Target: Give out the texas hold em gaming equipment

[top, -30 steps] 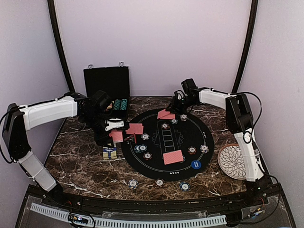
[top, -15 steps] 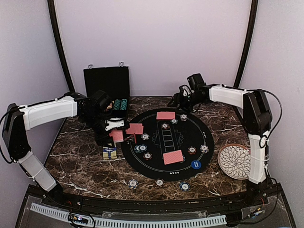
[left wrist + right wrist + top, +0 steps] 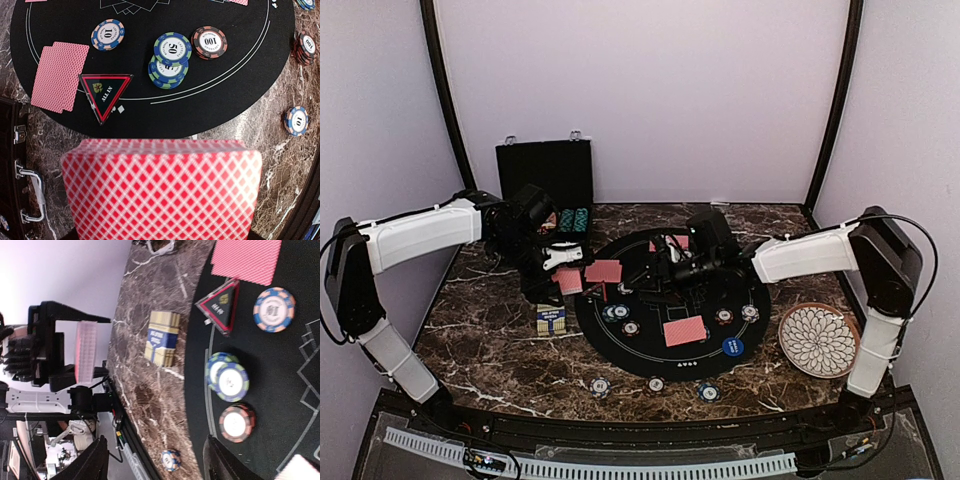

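The deck of red-backed cards [image 3: 160,192] hangs in the left pincer [image 3: 558,265], above the left rim of the black mat [image 3: 760,275] where it meets the counter [image 3: 490,340]. The red triangle token [image 3: 106,95] lies just beyond it. The left pincer is pressed together on the deck, whose broad face fills the left wrist view.

From the right pincer [image 3: 155,445] the deck lies to the left, apart from it, and the right wrist view catches it almost edge-on. A dealt pair of cards [image 3: 604,271] lies on the mat between the two. The right arm reaches across the mat with its fingers spread wide, holding and touching nothing.

If the next card is to be drawn, the right pincer probably has to travel farther left and meet the deck's thin edge.
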